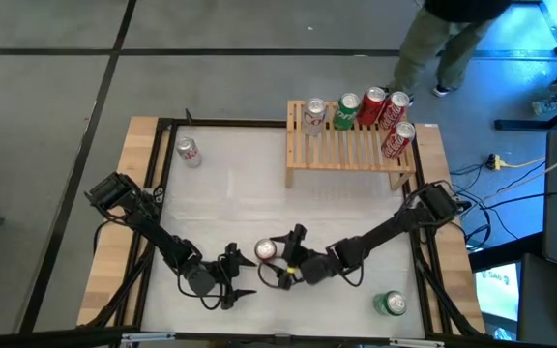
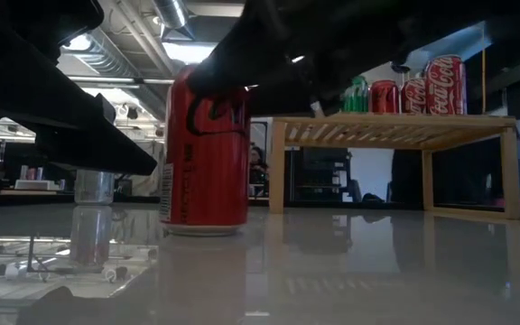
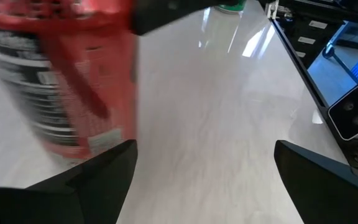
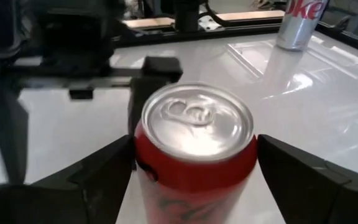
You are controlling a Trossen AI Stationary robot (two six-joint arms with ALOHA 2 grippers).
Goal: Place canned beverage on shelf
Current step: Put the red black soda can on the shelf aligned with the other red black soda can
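A red can (image 1: 267, 250) with a silver top stands upright on the white table, near the front middle; it also shows in the low view (image 2: 204, 153). My right gripper (image 1: 280, 257) comes from the table's right and is shut on it (image 4: 194, 155). My left gripper (image 1: 237, 275) is open and empty just left of the can, which shows blurred beside its fingers in the left wrist view (image 3: 61, 81). The light-wood slatted shelf (image 1: 351, 147) stands at the far right and carries several cans (image 1: 373, 106) along its far and right edges. My right gripper holds the red can by the upper part of its wall (image 4: 143, 163), one finger (image 4: 104, 171) on each opposite side, just under the rim. The fingers come level from the table's right side. The can stands upright with its base on the table (image 2: 204, 227).
A silver can (image 1: 189, 152) stands at the far left of the table. A green can (image 1: 392, 304) is at the near right. A person's legs (image 1: 433, 48) show beyond the shelf. There is bare table between the red can and the shelf.
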